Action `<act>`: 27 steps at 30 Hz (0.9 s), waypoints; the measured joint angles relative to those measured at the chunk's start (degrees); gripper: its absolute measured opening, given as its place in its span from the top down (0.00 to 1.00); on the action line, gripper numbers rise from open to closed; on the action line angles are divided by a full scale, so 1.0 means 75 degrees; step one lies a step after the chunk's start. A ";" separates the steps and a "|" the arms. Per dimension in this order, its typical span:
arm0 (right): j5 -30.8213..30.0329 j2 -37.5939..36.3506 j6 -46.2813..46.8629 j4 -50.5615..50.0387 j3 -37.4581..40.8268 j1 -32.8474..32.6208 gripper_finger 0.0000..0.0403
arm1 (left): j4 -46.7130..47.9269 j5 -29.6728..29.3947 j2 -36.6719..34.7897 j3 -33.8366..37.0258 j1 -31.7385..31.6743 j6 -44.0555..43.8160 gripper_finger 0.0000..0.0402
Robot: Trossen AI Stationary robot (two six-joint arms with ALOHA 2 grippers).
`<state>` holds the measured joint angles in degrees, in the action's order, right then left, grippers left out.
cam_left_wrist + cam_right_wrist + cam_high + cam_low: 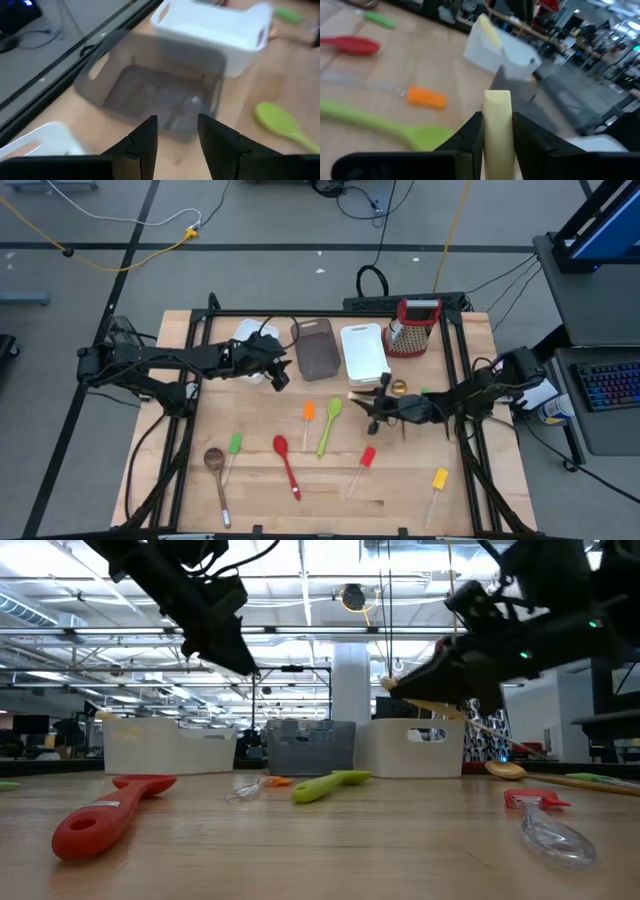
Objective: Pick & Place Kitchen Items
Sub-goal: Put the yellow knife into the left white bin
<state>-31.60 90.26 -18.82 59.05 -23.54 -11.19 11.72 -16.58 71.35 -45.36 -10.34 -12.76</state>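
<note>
My right gripper (368, 406) hangs above the table's middle right, just near of the white tub (362, 350), shut on a cream-handled knife (497, 107). My left gripper (177, 122) is open and holds nothing. It hovers by the left edge of the brown tub (316, 348) and points into it. Flat on the wood lie an orange spatula (308, 413), a green spoon (330, 423), a red spoon (286, 461), a green spatula (233, 446), a wooden spoon (216, 469), a red spatula (365, 460), a yellow spatula (438, 483) and a gold spoon (398, 388). My right gripper pinches the knife's cream handle (498, 125) between its two fingers. The handle's end (415, 704) sticks out past the fingertips. The fingers come nearly level from the table's right side and lie along the handle. The knife is lifted clear of the table, and its thin blade shows behind the fingers.
A second white tub (250, 340) stands at the far left beside the brown one. A red-topped metal grater (413, 328) stands at the far right. Dark frame rails run along the table's left and right sides. Bare wood lies along the near edge.
</note>
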 joint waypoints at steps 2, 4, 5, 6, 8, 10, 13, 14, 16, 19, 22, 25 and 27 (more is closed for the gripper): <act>0.0012 0.0000 -0.0229 -0.0236 -0.0360 0.0156 0.81 | -0.0207 0.0284 0.0000 0.0000 -0.0001 -0.0006 0.64; 0.0018 0.0000 -0.0407 -0.0640 -0.0745 0.0315 0.81 | -0.0347 0.0538 0.0000 0.0000 -0.0001 -0.0108 0.64; 0.0019 0.0000 -0.0453 -0.0875 -0.0962 0.0391 0.81 | -0.0408 0.0647 0.0000 0.0000 -0.0001 -0.0207 0.64; 0.0019 0.0000 -0.0464 -0.1158 -0.1182 0.0469 0.81 | -0.0452 0.0694 0.0000 0.0000 0.0001 -0.0338 0.64; 0.0019 0.0000 -0.0445 -0.1826 -0.1637 0.0631 0.81 | -0.0520 0.0750 0.0000 0.0000 0.0001 -0.0569 0.64; 0.0020 0.0000 -0.0409 -0.2419 -0.2015 0.0775 0.81 | -0.0622 0.0755 0.0000 0.0000 0.0001 -0.0690 0.64; 0.0030 0.0000 -0.0409 -0.2647 -0.2422 0.0941 0.81 | -0.0768 0.0817 0.0000 0.0000 0.0001 -0.0721 0.64; 0.0037 0.0000 -0.0418 -0.2638 -0.2504 0.0976 0.81 | -0.0838 0.0819 0.0003 0.0000 0.0001 -0.0723 0.64; 0.0048 0.0000 -0.0495 -0.2656 -0.2631 0.1036 0.81 | -0.1038 0.0823 0.0003 0.0000 0.0001 -0.0723 0.64; 0.0250 0.0000 -0.0730 -0.2673 -0.2782 0.1124 0.81 | -0.1386 0.0834 0.0003 0.0000 0.0023 -0.0727 0.64; 0.0626 0.0040 -0.0785 -0.2654 -0.2834 0.1227 0.81 | -0.1663 0.0830 0.0000 0.0000 0.0104 -0.0692 0.64; 0.0654 0.0207 -0.0915 -0.2638 -0.2941 0.1329 0.81 | -0.1921 0.0838 0.0003 0.0000 0.0211 -0.0685 0.64; 0.0866 0.0364 -0.1143 -0.2593 -0.3090 0.1412 0.81 | -0.2072 0.0842 0.0003 0.0000 0.0278 -0.0679 0.64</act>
<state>-25.10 92.99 -27.40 39.60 -46.71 -0.60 -3.82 -10.27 71.37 -45.36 -8.25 -17.86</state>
